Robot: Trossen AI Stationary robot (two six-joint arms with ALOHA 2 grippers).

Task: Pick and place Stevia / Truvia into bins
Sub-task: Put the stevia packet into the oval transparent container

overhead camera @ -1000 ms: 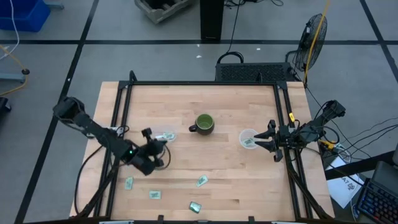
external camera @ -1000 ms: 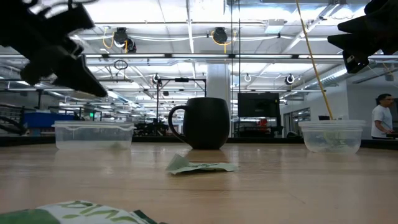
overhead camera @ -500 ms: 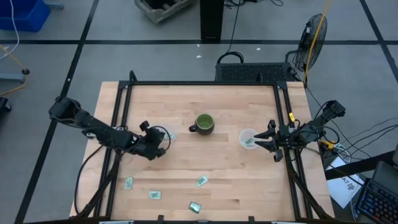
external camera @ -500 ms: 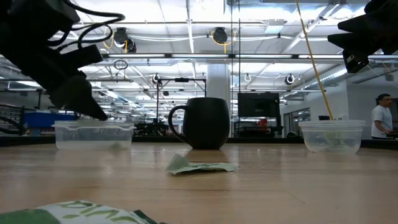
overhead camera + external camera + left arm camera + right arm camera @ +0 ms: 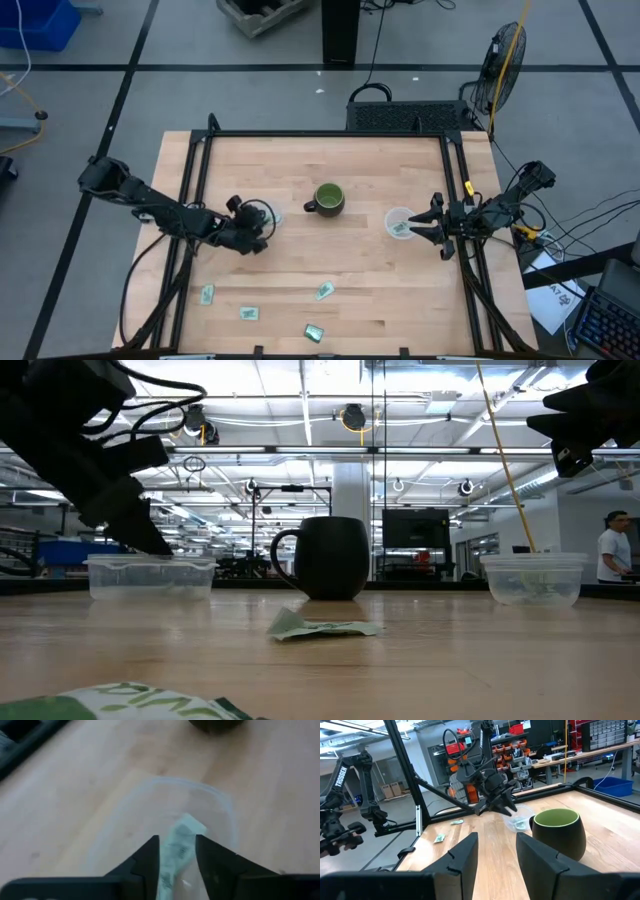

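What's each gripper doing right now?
Left gripper: opening to let go of a Stevia packet, over the left bin.
Right gripper: open, empty, beside the right bin.

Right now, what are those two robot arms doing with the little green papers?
The left gripper holds a sweetener packet right over the left clear bowl, ready to drop it in. The right gripper waits, open, beside the right clear bowl, which already has a packet inside. A dark green mug stands between the bowls. Four loose packets lie on the table nearer the front edge.
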